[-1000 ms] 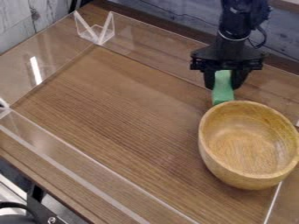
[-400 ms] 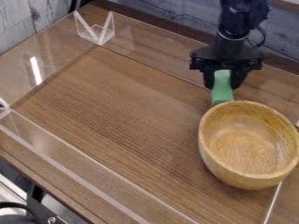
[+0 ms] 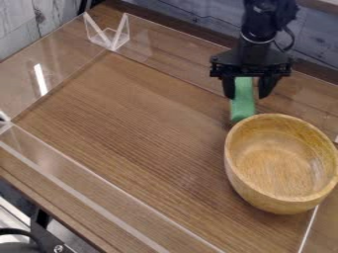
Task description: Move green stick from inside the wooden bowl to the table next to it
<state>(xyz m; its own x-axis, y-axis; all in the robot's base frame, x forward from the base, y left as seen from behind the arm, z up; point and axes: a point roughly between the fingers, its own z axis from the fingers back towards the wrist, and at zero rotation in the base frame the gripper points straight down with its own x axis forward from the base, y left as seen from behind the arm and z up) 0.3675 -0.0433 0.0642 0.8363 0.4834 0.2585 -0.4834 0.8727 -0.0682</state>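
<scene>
- Brown wood of the table (image 3: 119, 119) spreads over the left and middle of the view; this surface is the goal place for the stick.
- Clear bracket (image 3: 109, 34) stands near the far left edge of the table, in the same place as one second ago, and it has no part in the work.
- Green stick (image 3: 242, 107) is on the table, outside the bowl, just behind its rim. It lies a little more slanted than before, and more of its upper part can be seen. Whether its near end touches the rim, I cannot tell.
- Black hand (image 3: 246, 85) is over the far end of the stick. Its fingers were close around the stick a moment ago; now they stand wide apart, and it seems that they hold nothing. I judge that the release has just happened.
- Wooden bowl (image 3: 280, 166), at the right, has not moved, and no stick is seen in its hollow.
- For the task, this means the placing looks almost finished. The next move should be to lift the hand straight up, with care, because a finger could still brush the stick and push it against the bowl.
</scene>
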